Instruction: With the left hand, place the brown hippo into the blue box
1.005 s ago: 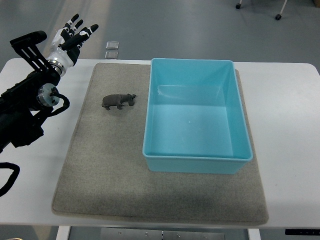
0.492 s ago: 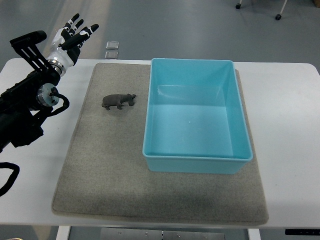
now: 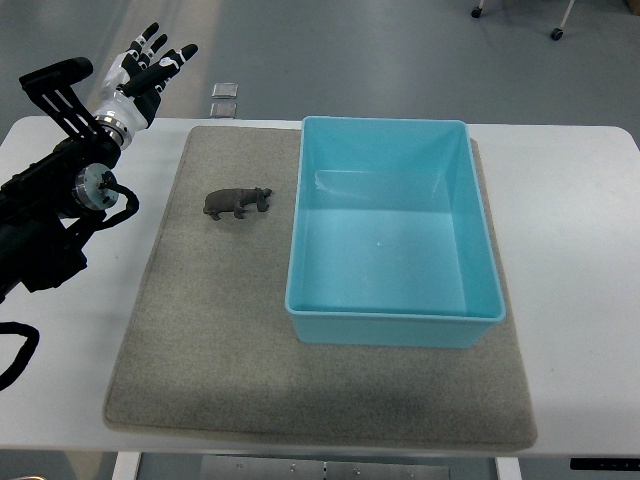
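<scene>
Brown hippo (image 3: 237, 203): dark brown, plain, no markings. Blue box (image 3: 395, 135): light turquoise-blue all over, inside and out, slight pale glare on the inner floor. Mat (image 3: 200, 350): grey-beige, flecked felt look. Worktop (image 3: 570, 250): plain white. Left hand (image 3: 140, 72): white back, black palm, fingers (image 3: 172, 61) black with white segments. Left arm (image 3: 50, 215): black, with a silver round joint and a silver wrist ring. Floor (image 3: 350, 50): dull grey-blue, two small grey square plates (image 3: 224, 98) on it
</scene>
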Robot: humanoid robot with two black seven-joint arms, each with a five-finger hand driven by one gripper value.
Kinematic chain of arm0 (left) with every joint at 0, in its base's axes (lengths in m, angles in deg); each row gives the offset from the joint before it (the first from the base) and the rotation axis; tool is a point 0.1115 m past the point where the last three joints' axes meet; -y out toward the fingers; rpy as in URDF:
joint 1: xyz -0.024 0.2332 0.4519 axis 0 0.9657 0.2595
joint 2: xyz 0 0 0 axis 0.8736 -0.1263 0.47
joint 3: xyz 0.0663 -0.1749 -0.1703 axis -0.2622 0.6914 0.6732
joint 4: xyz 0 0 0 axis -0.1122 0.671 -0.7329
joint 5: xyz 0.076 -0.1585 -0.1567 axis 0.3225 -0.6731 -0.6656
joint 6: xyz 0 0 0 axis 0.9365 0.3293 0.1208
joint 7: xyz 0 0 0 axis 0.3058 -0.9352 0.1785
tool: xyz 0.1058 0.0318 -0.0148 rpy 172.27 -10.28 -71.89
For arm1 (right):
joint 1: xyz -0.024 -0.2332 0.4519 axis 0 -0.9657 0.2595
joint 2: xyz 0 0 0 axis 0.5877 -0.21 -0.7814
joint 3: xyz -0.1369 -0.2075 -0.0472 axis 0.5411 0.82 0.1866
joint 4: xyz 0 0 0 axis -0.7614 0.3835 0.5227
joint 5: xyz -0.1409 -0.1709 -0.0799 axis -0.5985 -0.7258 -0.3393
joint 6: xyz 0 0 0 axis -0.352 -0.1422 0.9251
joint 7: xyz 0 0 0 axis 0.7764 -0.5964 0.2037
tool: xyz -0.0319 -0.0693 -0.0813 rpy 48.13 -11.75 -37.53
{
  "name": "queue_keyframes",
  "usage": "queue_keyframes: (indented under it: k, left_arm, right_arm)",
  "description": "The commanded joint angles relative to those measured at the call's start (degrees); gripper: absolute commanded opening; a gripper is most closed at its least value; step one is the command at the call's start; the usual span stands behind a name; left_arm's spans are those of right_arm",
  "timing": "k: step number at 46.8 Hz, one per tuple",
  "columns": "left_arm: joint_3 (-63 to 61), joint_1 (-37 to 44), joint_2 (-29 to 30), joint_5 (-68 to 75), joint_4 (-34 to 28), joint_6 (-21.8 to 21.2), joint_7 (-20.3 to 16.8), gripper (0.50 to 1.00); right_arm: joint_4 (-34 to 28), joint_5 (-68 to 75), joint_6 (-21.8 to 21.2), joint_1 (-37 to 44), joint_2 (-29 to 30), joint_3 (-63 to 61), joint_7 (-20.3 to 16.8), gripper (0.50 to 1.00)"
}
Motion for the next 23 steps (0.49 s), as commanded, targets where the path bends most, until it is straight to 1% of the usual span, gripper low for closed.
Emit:
queue_keyframes:
  k: [1,23]
  left_arm:
    - [0.0,0.0,0.0,0.0,0.0,0.0,0.0,0.996]
    - [-0.79,-0.44,0.18,0.18,-0.09,0.17,-0.09,0.994]
  right_arm:
    - [0.01,0.0,0.01,0.0,0.0,0.0,0.0,0.936]
    - [0.01,0.0,0.01,0.0,0.0,0.0,0.0,0.936]
